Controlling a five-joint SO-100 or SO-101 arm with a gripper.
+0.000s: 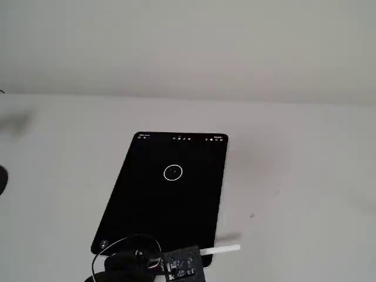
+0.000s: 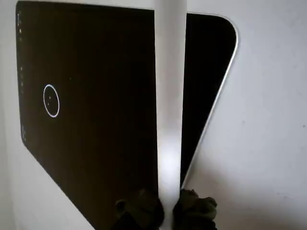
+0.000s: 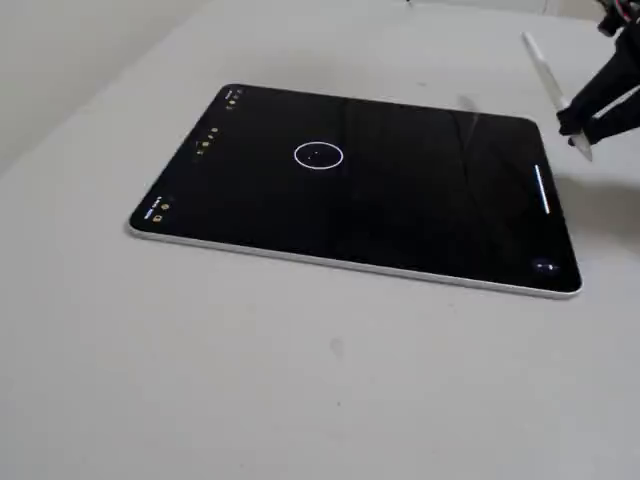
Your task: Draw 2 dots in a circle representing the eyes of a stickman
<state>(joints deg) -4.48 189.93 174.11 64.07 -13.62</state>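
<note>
The tablet (image 3: 400,215) lay flat on the table (image 3: 250,380) with its black screen up, so the whole drawing surface was open to a tool coming down from above. The circle (image 2: 51,100) sat toward the toolbar end of the screen: at about 9 o'clock from screen centre in the wrist view, and at about 12 o'clock in a fixed view (image 1: 173,172). The dots (image 2: 50,99) lay inside the ring, close together near its middle; the wrist view showed two specks, and both fixed views also showed them as separate. Judging by that, the eyes appeared already drawn.

The gripper (image 2: 168,208) was clamped on the stylus (image 2: 170,96), its dark padded fingers (image 2: 194,208) pressing the white shaft from both sides. Such a grip would keep the stylus rigid for tapping.

In the wrist view the stylus's long axis ran from 6 to 12 o'clock, away from the gripper, and its far end was cut off by the frame. In a fixed view the stylus (image 3: 555,95) was tilted. One end pointed down toward 5 o'clock, beside the tablet's short edge and well apart from the circle. Contact with the table could not be judged.
</note>
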